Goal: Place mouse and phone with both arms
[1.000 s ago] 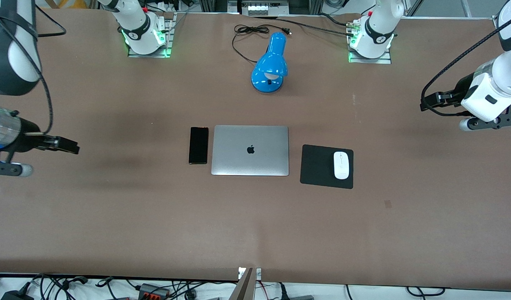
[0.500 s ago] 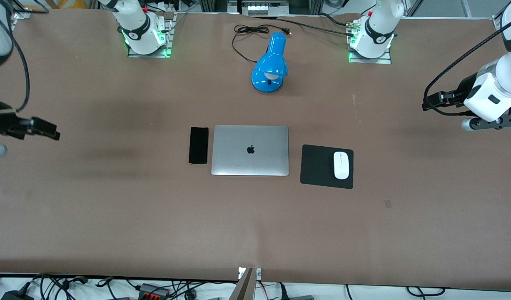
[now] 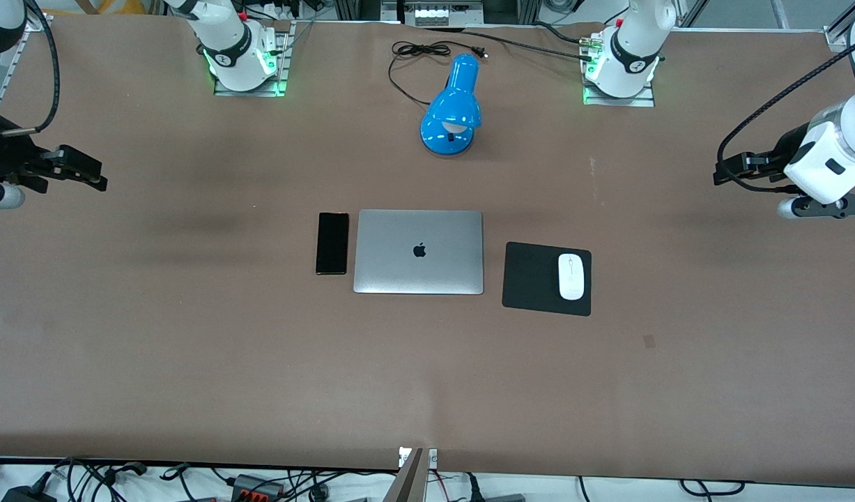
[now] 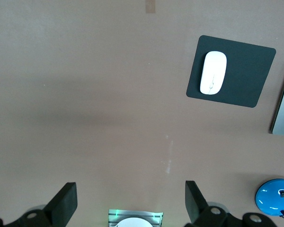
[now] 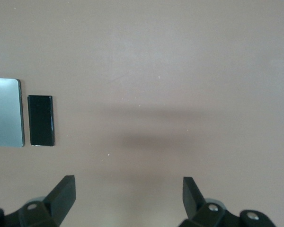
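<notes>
1. Black mouse pad point(image 3: 546, 279) lies nearest the front camera of the things on the brown surface point(image 3: 260, 362), with the white mouse point(image 3: 571, 276) resting on it, toward the left arm's end.
2. Just beside the pad sits the closed silver laptop point(image 3: 418, 252); the phone point(image 3: 332, 243) lies flat just beside that, toward the right arm's end.
3. Judging from this, both items look placed; nothing seems left but parking the arms.
4. Farther off, the left end effector point(image 3: 724, 169) and the right end effector point(image 3: 93, 174) hover over bare surface at their own ends, fingers spread wide, holding nothing.
5. Farthest stands a blue lamp point(image 3: 453, 108).
</notes>
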`<move>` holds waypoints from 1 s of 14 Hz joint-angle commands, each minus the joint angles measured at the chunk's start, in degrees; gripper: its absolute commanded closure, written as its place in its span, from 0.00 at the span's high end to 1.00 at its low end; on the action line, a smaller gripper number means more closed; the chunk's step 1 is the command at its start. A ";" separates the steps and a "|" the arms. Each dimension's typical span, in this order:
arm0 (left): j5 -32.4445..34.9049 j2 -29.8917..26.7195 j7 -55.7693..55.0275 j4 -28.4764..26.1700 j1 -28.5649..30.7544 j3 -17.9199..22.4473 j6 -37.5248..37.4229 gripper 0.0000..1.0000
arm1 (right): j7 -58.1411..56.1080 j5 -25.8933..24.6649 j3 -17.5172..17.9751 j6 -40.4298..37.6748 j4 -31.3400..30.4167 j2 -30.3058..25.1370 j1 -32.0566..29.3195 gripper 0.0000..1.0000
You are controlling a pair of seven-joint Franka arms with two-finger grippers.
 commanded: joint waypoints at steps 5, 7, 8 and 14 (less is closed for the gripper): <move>-13.66 4.69 3.71 0.07 11.64 -0.06 -3.06 1.00 | -0.40 -0.07 0.52 4.89 -10.10 -7.53 -0.68 1.00; -14.22 6.46 8.37 2.86 13.08 -0.58 -3.07 1.00 | -0.40 0.20 0.35 3.23 -9.93 -7.72 -0.86 1.00; -12.47 7.25 8.39 4.97 12.64 -1.02 -3.33 1.00 | -0.40 0.20 0.34 3.40 -9.93 -7.72 -0.86 1.00; -4.98 6.99 3.30 7.27 6.41 -1.64 -5.18 1.00 | -1.19 -0.59 0.52 3.49 -8.70 -6.84 -0.60 1.00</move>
